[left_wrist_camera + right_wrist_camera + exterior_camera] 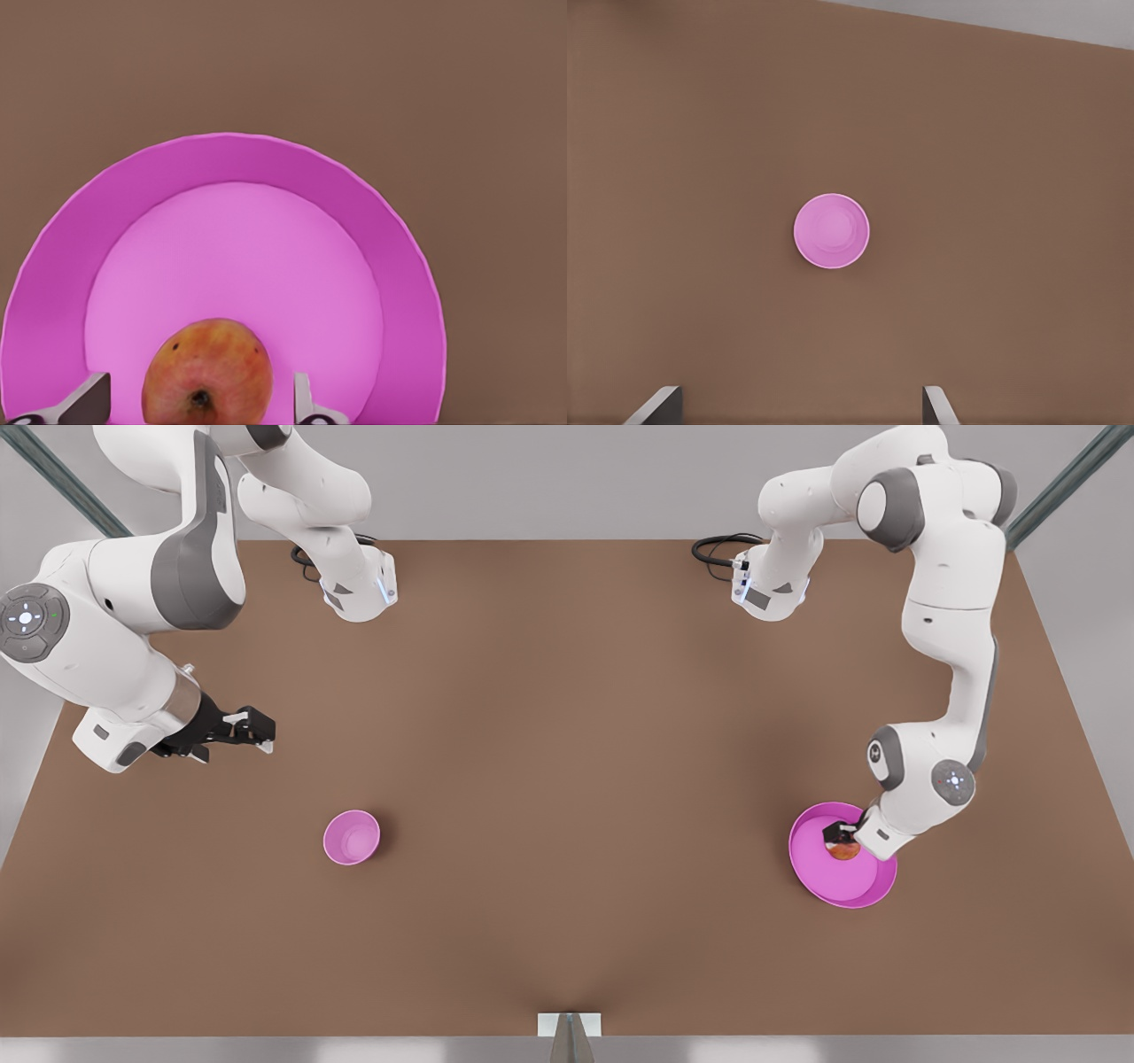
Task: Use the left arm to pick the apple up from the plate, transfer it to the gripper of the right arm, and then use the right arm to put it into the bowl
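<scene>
Left gripper (842, 835) is down over the plate (828, 881), at the front view's four o'clock on the table (567, 779), and the apple (843, 851) sits right under it. From the left wrist view the fingers (87, 403) stand wide, one on each side of the apple (207, 372), with a visible gap on both sides, so nothing is gripped yet. The apple rests on the plate's (390, 257) flat floor, toward its rim rather than dead centre.

Over at the front view's nine o'clock the right gripper (257, 731) waits, hanging above the table, its fingers (660, 403) spread wide, and the bowl (831, 230) sits on bare table far below its camera. In the front view that bowl (352, 837) lies at about eight o'clock, well apart from the plate.

What could go wrong here? The apple is round and smooth, so if one fingertip meets it first, I'd expect it to roll across the plate. A close too high on the curve could squeeze it downward and out. Come down too far and the fingertips may press on the plate and tip or drag it. And the handover looks like the real test: two grippers sharing one small fruit leaves little room, and a shallow hold now could mean a drop over the table.
</scene>
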`<state>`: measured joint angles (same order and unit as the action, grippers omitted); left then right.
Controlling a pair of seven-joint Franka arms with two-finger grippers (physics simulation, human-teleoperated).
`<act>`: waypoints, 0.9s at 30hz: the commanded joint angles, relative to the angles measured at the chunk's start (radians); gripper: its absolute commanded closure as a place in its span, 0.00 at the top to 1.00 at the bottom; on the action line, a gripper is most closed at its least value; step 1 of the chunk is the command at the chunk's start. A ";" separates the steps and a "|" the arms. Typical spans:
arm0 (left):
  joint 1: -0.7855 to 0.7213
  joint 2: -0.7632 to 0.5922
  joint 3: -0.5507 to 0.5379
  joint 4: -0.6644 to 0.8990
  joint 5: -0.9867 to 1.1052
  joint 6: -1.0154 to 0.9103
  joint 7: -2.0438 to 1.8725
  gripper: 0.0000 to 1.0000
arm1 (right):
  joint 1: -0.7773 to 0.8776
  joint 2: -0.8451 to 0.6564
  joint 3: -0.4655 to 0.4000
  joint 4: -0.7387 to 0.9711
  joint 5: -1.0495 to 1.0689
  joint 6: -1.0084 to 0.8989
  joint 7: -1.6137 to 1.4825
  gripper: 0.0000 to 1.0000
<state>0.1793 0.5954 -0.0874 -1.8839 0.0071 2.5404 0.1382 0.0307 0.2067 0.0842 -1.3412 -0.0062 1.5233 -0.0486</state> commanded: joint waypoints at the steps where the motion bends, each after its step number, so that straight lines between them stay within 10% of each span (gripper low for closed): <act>1: -0.001 0.012 0.000 -0.008 0.002 0.034 0.101 1.00 | 0.000 -0.001 0.000 0.000 0.002 0.000 0.003 1.00; 9: 0.000 0.038 0.000 -0.008 0.001 0.034 0.100 0.99 | 0.000 -0.001 0.000 0.000 0.002 0.000 0.003 1.00; 17: 0.002 0.044 -0.002 -0.009 0.001 0.034 0.100 0.75 | 0.000 -0.001 0.000 0.000 0.002 0.000 0.003 1.00; 27: 0.000 0.044 -0.002 -0.004 0.001 0.034 0.098 0.79 | 0.000 -0.001 0.000 0.000 0.002 0.000 0.003 1.00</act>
<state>0.1795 0.6402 -0.0889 -1.8890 0.0062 2.5739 0.2200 0.0306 0.2067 0.0842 -1.3412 -0.0052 1.5237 -0.0464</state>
